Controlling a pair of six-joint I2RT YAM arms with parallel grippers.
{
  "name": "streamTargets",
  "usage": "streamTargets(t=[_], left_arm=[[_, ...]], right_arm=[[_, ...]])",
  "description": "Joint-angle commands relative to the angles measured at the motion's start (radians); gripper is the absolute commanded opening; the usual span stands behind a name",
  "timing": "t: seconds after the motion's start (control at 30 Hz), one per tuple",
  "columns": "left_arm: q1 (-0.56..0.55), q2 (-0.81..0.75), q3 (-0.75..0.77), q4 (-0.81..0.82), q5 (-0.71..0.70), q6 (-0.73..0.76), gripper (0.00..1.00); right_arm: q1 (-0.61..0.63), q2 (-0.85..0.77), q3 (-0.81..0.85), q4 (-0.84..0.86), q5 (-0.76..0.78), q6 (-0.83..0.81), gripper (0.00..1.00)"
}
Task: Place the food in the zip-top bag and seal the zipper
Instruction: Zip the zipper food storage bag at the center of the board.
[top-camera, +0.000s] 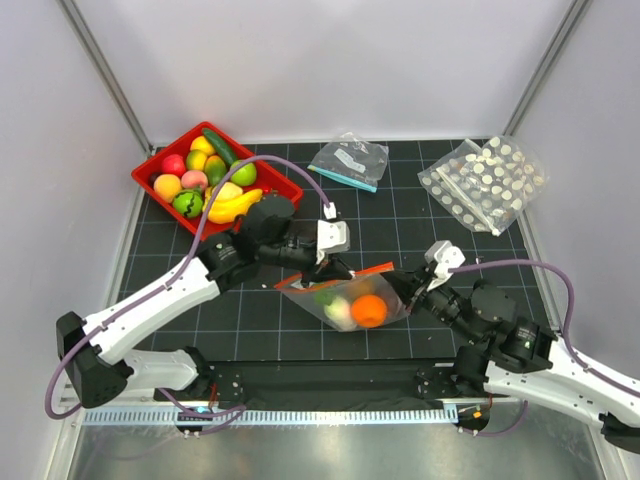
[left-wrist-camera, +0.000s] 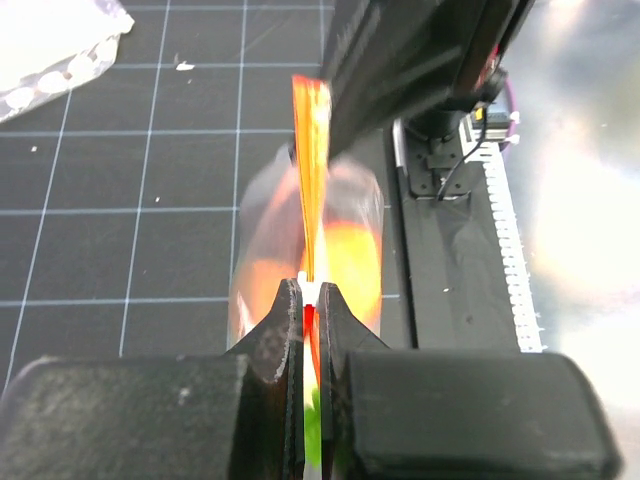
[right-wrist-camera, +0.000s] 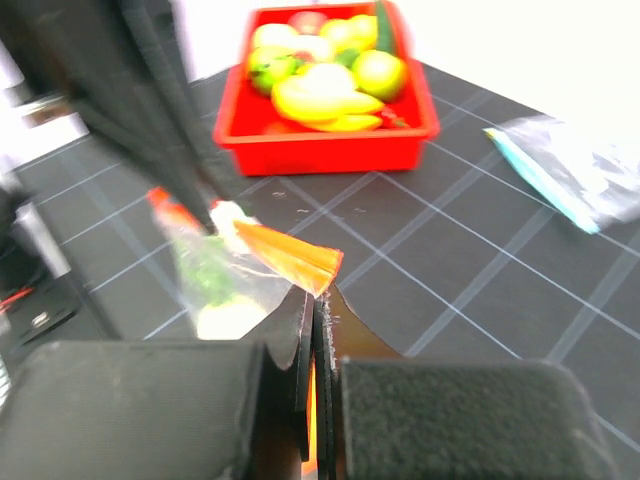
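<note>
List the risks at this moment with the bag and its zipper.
1. The left gripper and right gripper each pinch only the thin zipper. The zip-top bag, loaded with the orange and other food, may slip free.
2. The strip looks folded between them in the right wrist view, so the seal might end up incomplete.

Crinkly clear plastic zip-top bag (top-camera: 350, 300)

Black left pincer (left-wrist-camera: 310, 296) and right pincer (right-wrist-camera: 318, 306) cap white arm links (top-camera: 160, 300) (purple cables (top-camera: 520, 262) trailing).
</note>
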Motion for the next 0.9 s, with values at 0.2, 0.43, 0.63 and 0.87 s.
streamTargets(t=[0.2, 0.43, 0.63, 0.87], left_arm=[[0.006, 0.014, -0.031, -0.027, -0.104, -0.017, 0.00], [0.008, 0.011, -0.055, -0.015, -0.129, -0.031, 0.00], [0.008, 0.016, -0.069, 0.000, -0.129, -0.043, 0.00], [0.017, 0.020, -0.064, 0.040, -0.170, -0.102, 0.00]], right_arm=[[0.001, -0.058, 0.166, -0.076, 0.568, 0.033, 0.01], [0.001, -0.141, 0.250, -0.147, 0.846, 0.011, 0.01], [0.003, -0.233, 0.255, -0.133, 0.929, 0.016, 0.01], [0.001, -0.157, 0.246, -0.173, 0.842, 0.054, 0.01]])
